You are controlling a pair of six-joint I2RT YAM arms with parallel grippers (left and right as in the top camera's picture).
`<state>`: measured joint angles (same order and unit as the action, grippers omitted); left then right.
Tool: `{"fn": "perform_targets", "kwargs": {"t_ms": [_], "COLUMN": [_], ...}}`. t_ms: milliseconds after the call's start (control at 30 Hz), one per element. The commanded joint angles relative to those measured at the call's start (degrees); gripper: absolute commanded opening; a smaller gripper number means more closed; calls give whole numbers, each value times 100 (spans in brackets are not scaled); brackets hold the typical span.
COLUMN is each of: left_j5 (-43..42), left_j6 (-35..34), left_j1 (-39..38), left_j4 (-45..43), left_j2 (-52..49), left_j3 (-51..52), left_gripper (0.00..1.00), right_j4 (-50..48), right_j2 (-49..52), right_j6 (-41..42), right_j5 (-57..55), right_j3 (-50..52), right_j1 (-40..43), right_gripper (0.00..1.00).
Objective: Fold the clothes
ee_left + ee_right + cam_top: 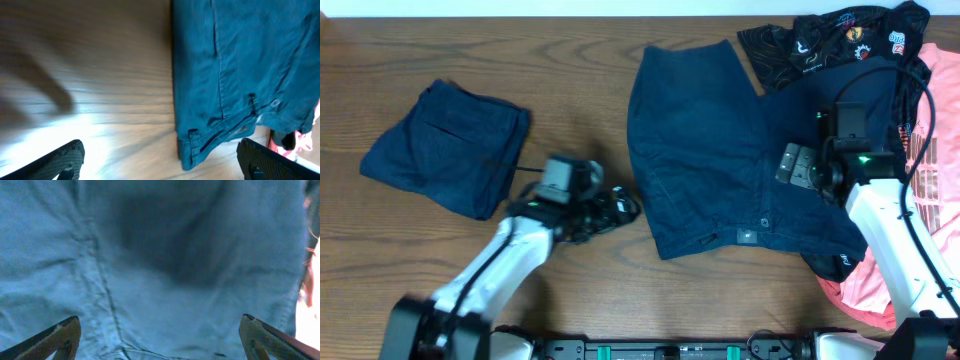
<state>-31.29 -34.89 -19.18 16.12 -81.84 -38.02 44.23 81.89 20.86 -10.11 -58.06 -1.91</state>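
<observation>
A pair of dark navy shorts [720, 150] lies spread flat in the middle of the table. A second navy garment [445, 145] lies folded at the far left. My left gripper [620, 207] is open and empty above bare wood, just left of the spread shorts' waistband corner. In the left wrist view the gripper [160, 167] has its fingers wide apart, with the shorts' left edge and button [240, 75] ahead. My right gripper [797, 166] is open over the shorts' right part. The right wrist view shows its jaws [160, 345] over navy fabric and a seam [105, 295].
A black printed shirt [830, 40] lies at the back right, partly under the shorts. A pink garment [932, 150] lies along the right edge, under my right arm. Brown wooden table [580, 80] shows between the two navy garments.
</observation>
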Motion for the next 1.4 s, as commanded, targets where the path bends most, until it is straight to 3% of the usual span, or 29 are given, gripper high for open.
{"fn": "perform_targets", "kwargs": {"t_ms": [0,133,200,233,300,333,467,700,833,867,1000,1033,1200,1367], "left_j5": [-109,-109,-105,-90,9,55,118,1309,1821,1779,1414,1318,750,636], "left_j6": [-866,-1121,-1130,-1130,-1128,-1113,-289,1604,1794,1794,1792,1792,1788,1600], "left_j1": [-540,-1158,-1432,-1541,-1652,-1657,-1231,999,2382,2603,3182,3241,3069,2343], "left_j4": [-428,-1187,-1467,-1580,-1641,-1606,-1248,1246,2229,2330,2835,3018,4264,5101], "left_j2": [-511,-1034,-1241,-1335,-1440,-1440,-1276,-723,-723,-723,-719,-719,-748,-763], "left_j3": [28,28,28,28,28,28,-26,-1379,-2990,-3272,-3987,-4024,-3893,-3453], "left_gripper": [98,95,79,64,20,6,6,6,6,17,92,98,98,98], "right_j4": [87,175,190,195,229,243,317,356,328,315,269,267,205,90], "right_j2": [-105,-105,-105,-105,-105,-105,-105,-105,-105,-105,-105,-103,-98,-52], "right_j6": [31,31,31,31,31,31,28,28,24,-31,-468,-584,-839,-894], "right_j5": [-79,-81,-83,-81,-81,-83,-85,-31,251,348,852,960,1322,1513], "right_j3": [-37,-39,-37,-37,-37,-37,-37,-37,-37,-37,-37,-37,-37,-37], "right_j1": [179,219,216,216,219,219,219,227,227,227,227,227,223,223], "right_gripper": [99,99,99,99,99,99,99,99,99,99,99,99,99,99]}}
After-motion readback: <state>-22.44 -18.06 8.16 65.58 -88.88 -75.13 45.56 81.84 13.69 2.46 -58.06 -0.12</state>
